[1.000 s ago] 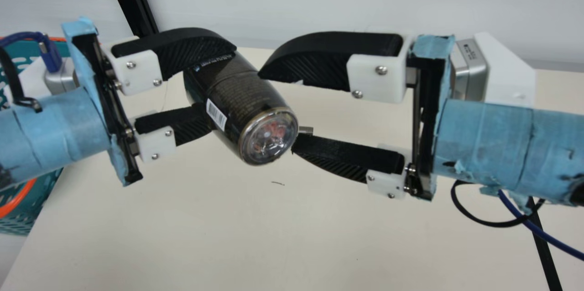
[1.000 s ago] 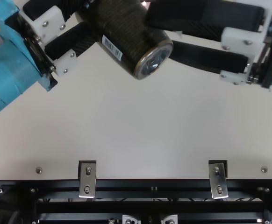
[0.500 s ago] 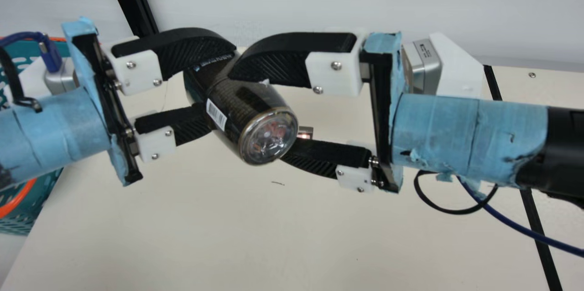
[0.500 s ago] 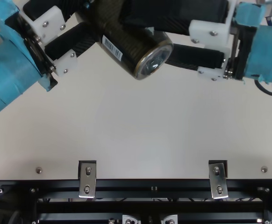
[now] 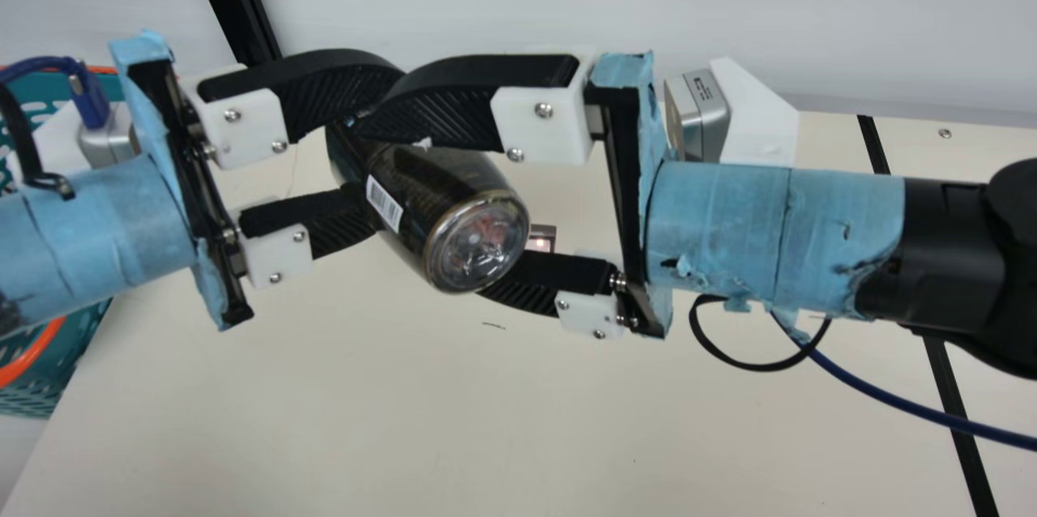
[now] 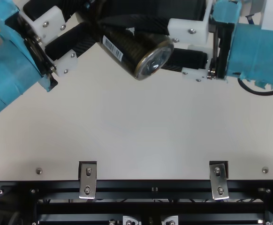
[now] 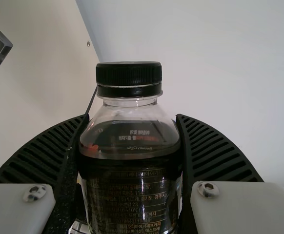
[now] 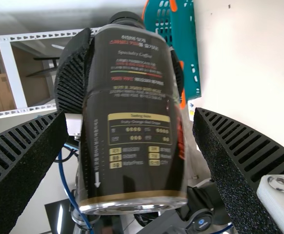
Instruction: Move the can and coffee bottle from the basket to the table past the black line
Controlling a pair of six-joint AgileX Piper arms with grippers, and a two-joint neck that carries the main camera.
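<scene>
In the main view, my left gripper point(image 5: 379, 154) is shut on the coffee bottle point(image 5: 437, 185), a dark-labelled bottle held tilted above the table, its base towards the camera. My right gripper point(image 5: 419, 211) stands open there, one finger across the bottle's upper side, the other partly behind its base. The left wrist view has the black-capped bottle point(image 7: 130, 170) between the pads of my left gripper point(image 7: 132, 117). In the right wrist view, the bottle point(image 8: 132, 107) lies between the spread fingers of my right gripper point(image 8: 130, 115), with space on both sides.
The teal basket point(image 5: 77, 343) with orange trim stands at the left, partly behind my left arm. A black line point(image 5: 956, 420) crosses the table point(image 5: 486, 420) at the right, beneath my right arm. A small metallic item point(image 5: 541, 237) shows behind the bottle.
My right arm has moved left, bringing its open fingers from the bottle's right side to around it. My left arm and the bottle have stayed still.
</scene>
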